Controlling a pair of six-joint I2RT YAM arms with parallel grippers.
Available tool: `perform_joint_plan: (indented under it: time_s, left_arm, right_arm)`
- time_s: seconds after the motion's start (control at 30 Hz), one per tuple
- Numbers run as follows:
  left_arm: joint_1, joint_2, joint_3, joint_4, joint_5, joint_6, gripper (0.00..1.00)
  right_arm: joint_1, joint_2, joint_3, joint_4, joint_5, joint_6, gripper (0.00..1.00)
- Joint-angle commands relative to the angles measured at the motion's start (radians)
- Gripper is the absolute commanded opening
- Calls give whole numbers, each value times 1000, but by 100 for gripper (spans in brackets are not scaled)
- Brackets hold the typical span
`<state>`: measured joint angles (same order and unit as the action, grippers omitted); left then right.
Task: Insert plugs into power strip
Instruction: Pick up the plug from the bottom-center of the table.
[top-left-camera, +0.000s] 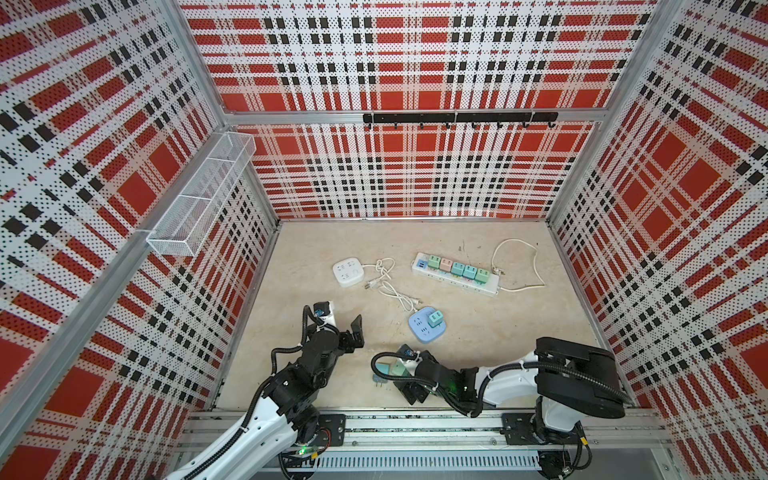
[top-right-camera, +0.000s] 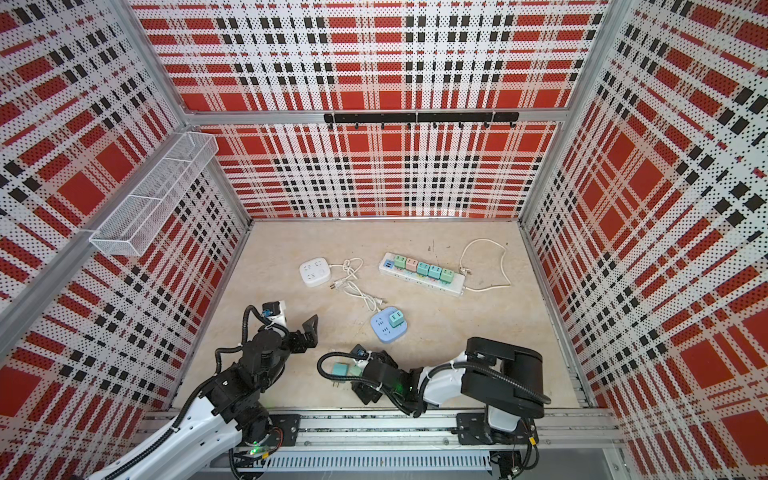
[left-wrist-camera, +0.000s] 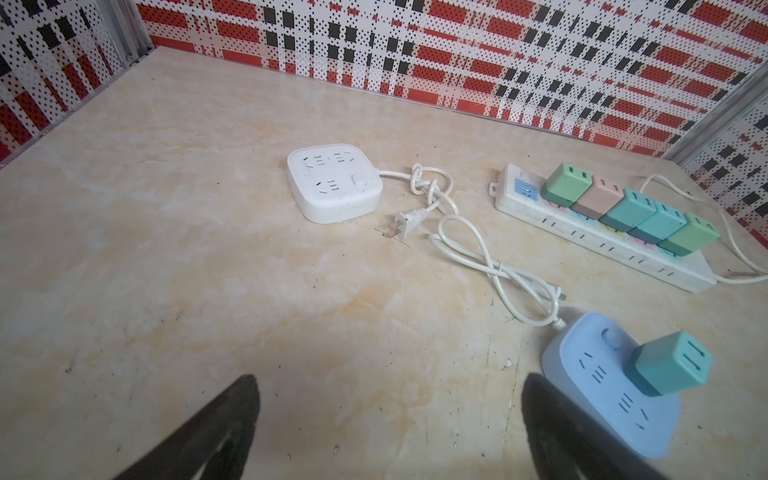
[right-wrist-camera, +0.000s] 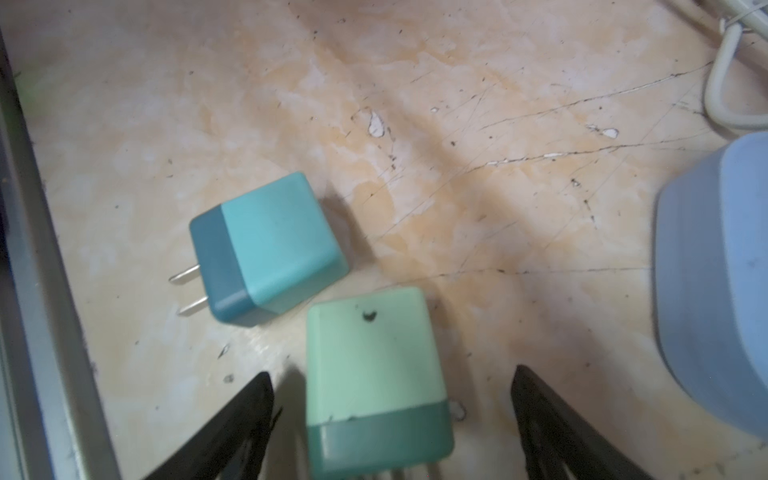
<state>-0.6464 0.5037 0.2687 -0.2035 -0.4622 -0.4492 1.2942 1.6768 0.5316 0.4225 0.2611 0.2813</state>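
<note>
Two loose plugs lie near the table's front edge: a teal plug (right-wrist-camera: 270, 249) on its side with its prongs showing, and a mint plug (right-wrist-camera: 374, 365). My right gripper (right-wrist-camera: 390, 374) is open and straddles the mint plug, with a gap on each side. In both top views these two plugs (top-left-camera: 384, 370) (top-right-camera: 340, 369) peek out beside the right wrist. The long white power strip (top-left-camera: 457, 283) (left-wrist-camera: 582, 237) carries several plugs (top-left-camera: 457, 269) (left-wrist-camera: 623, 212) in a row. A blue square strip (top-left-camera: 419, 330) (left-wrist-camera: 602, 395) holds one teal plug (top-left-camera: 435, 320) (left-wrist-camera: 669, 365). My left gripper (top-left-camera: 353, 336) (left-wrist-camera: 392, 382) is open and empty above the bare table.
A white square strip (top-left-camera: 348, 272) (left-wrist-camera: 332, 187) sits mid-left, its knotted cord (left-wrist-camera: 432, 187) running toward the blue one. The long strip's cable (top-left-camera: 519, 266) loops at the back right. The metal frame rail (right-wrist-camera: 37, 291) runs close beside the loose plugs.
</note>
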Motion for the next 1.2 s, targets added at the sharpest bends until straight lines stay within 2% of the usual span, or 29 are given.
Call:
perform_joint_plan:
  time_s: [0.0, 0.13, 0.27, 0.47, 0.6, 0.67, 0.83, 1.03, 1.17]
  left_arm:
    - [10, -6, -13, 0, -6, -25, 99]
    - [11, -5, -14, 1, -6, -26, 99]
    - [10, -4, -15, 5, -4, -25, 99]
    - [11, -8, -16, 23, -1, -4, 99]
    - [14, -33, -13, 7, -67, 17, 99]
    - [26, -58, -14, -1, -62, 7, 99]
    - [73, -108, 0, -57, 9, -17, 99]
    - [120, -158, 0, -3, 272, -12, 99]
    - [117, -132, 25, 30, 382, -57, 97]
  right_arm:
    - [-13, 40, 11, 17, -63, -7, 82]
    - [-14, 48, 7, 24, -72, -8, 65]
    - [-14, 44, -2, 31, -73, -4, 57]
    - [-14, -24, -46, 83, -58, -12, 47]
    - [-19, -114, -83, 111, -14, -42, 45]
    - [-29, -166, -97, 111, 5, -64, 43]
    - [-77, -300, -135, 110, 39, -116, 39]
    - [-106, -479, -166, 63, 103, -197, 36]
    - [-116, -592, -185, 33, 142, -247, 35]
